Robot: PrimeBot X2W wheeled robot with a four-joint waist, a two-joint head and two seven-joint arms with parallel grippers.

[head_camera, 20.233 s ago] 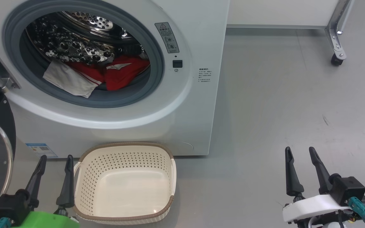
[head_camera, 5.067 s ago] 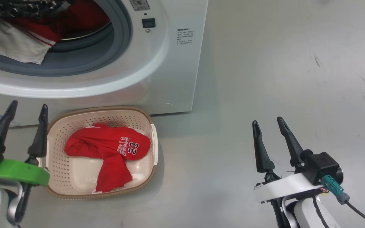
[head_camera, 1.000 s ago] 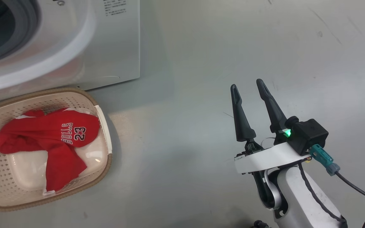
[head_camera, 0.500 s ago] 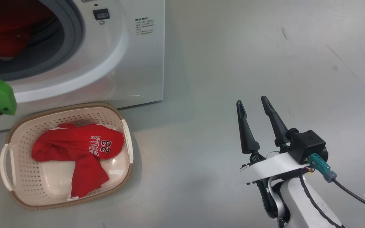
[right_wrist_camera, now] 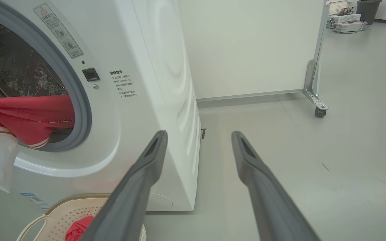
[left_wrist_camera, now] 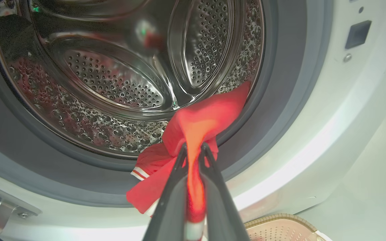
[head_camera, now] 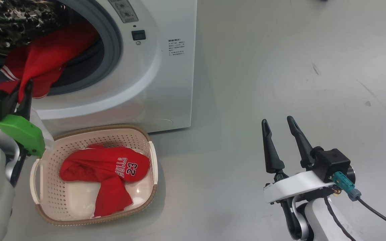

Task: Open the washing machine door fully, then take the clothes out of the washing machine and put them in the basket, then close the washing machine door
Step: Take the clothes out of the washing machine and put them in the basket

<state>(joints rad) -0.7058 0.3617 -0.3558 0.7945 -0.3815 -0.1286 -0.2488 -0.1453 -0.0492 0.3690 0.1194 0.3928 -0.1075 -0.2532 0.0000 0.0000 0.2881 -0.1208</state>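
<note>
Seeing my right gripper point(head_camera: 277, 119) with fingers apart above the floor point(head_camera: 219, 160), right of the basket point(head_camera: 79, 144), where a jersey point(head_camera: 102, 167) lies. My left gripper point(left_wrist_camera: 193, 149) is clamped on a red garment point(left_wrist_camera: 209, 113) trailing out over the washing machine's point(head_camera: 169, 83) grey seal point(left_wrist_camera: 280, 83).

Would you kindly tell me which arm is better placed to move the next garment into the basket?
Left. The left claw is shut on the red garment hanging from the drum, near the basket; the right claw stands open over floor, holding nothing.
</note>
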